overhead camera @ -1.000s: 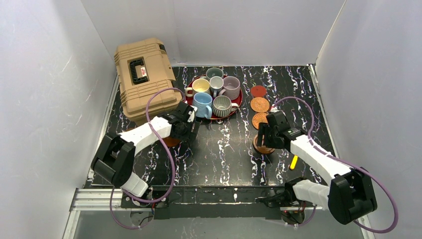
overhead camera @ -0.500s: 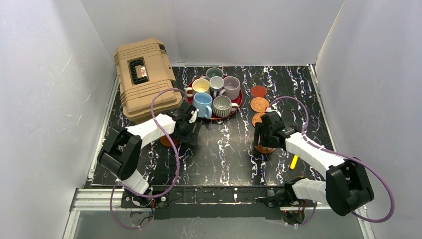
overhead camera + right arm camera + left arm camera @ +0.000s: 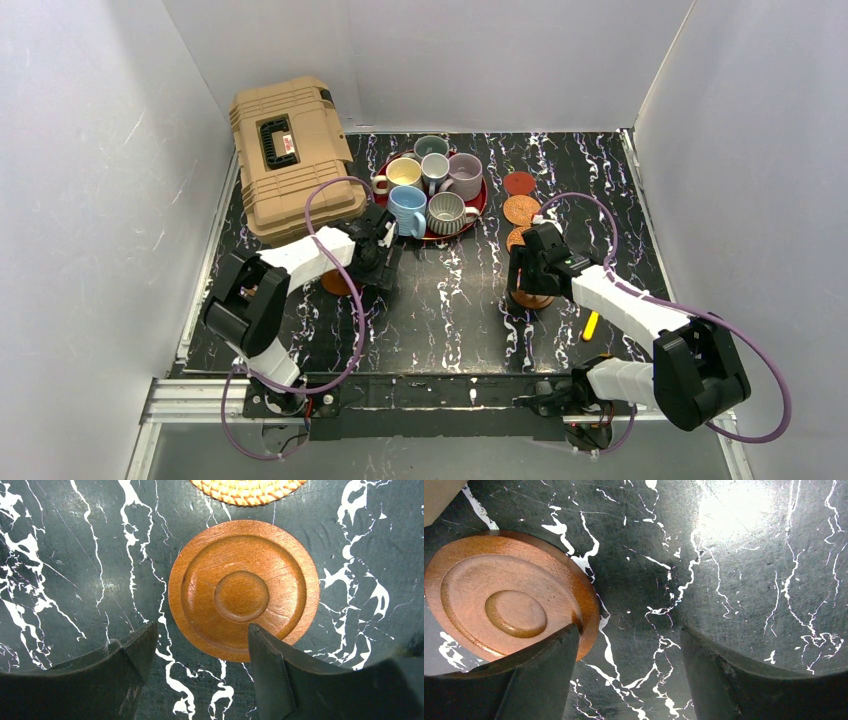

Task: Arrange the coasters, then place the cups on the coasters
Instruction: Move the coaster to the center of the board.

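Note:
Several cups stand together on a red tray [image 3: 482, 206], among them the light blue cup [image 3: 408, 208] and the ribbed grey cup [image 3: 446, 211]. My left gripper [image 3: 378, 260] [image 3: 628, 635] is open just right of a brown wood coaster [image 3: 335, 283] [image 3: 509, 610]; its left finger overlaps the rim. My right gripper [image 3: 522, 275] [image 3: 201, 630] is open low over a second brown wood coaster [image 3: 531, 298] [image 3: 243, 590], with the right finger over its near edge. Behind lie two orange woven coasters [image 3: 521, 209] [image 3: 247, 490] and a pinkish-red coaster [image 3: 519, 183].
A tan hard case [image 3: 290, 150] fills the back left corner, close to my left arm. A small yellow object [image 3: 590, 325] lies on the black marbled table left of my right forearm. White walls close in on three sides.
The right gripper has edged a little to the left and the left elbow has swung inward. The jaws stay open and the coasters lie where they were.

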Tool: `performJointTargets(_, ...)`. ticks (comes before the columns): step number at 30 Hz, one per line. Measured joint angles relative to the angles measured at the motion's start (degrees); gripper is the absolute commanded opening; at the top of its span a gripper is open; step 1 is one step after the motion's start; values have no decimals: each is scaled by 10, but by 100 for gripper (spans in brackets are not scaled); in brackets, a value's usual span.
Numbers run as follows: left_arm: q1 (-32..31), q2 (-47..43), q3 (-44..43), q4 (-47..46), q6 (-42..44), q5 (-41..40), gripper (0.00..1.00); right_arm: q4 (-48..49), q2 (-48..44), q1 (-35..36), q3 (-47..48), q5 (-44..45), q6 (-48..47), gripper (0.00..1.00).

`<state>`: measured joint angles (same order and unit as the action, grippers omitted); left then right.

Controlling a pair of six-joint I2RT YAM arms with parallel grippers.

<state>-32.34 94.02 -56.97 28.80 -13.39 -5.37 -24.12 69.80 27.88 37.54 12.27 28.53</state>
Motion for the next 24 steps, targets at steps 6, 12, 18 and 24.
performJointTargets(6,3,4,-4,0,-2,4,71,2,0,0,0,0,0,74)
performJointTargets(12,4,10,-10,4,-6,13,71,2,0,0,0,3,2,74)
performJointTargets(18,5,6,-9,7,-18,31,70,5,3,0,0,7,13,74)
performJointTargets(24,3,-3,-3,13,-34,64,70,22,28,0,0,7,15,73)
